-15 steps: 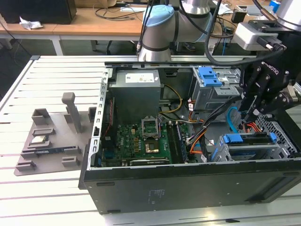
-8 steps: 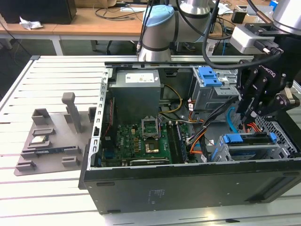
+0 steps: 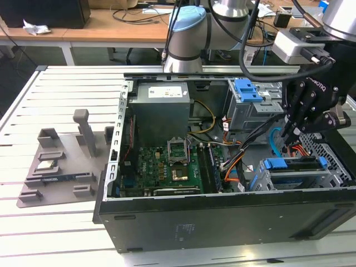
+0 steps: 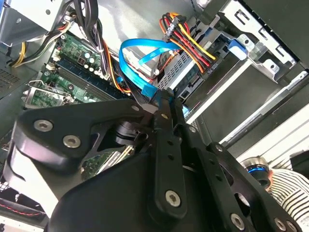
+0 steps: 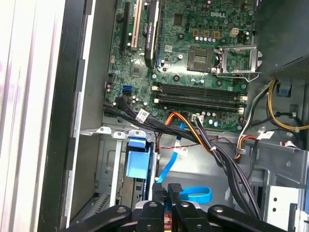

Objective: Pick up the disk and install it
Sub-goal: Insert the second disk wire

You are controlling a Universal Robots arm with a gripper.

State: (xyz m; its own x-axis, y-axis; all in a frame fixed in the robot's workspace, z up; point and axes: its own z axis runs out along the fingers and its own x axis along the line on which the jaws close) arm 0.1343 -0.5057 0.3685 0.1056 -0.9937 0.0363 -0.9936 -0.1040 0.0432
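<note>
Hovering at the exterior view's right end of the open computer case (image 3: 111,206), the gripper (image 3: 290,130) has its black fingers (image 5: 166,195) pressed together, clenched on a blue cable. Just below it the disk (image 3: 295,172) lies flat in the lower drive bay, silver body edged by a glossy blue plastic rail (image 3: 293,163). Seating it well probably calls for keeping the limp blue ribbon cable (image 4: 137,65) and bundled wires (image 4: 190,41) clear.

Lab | slatted metal bench (image 3: 61,89) | open computer case (image 3: 222,211) | cluttered desks (image 3: 111,28)
</note>
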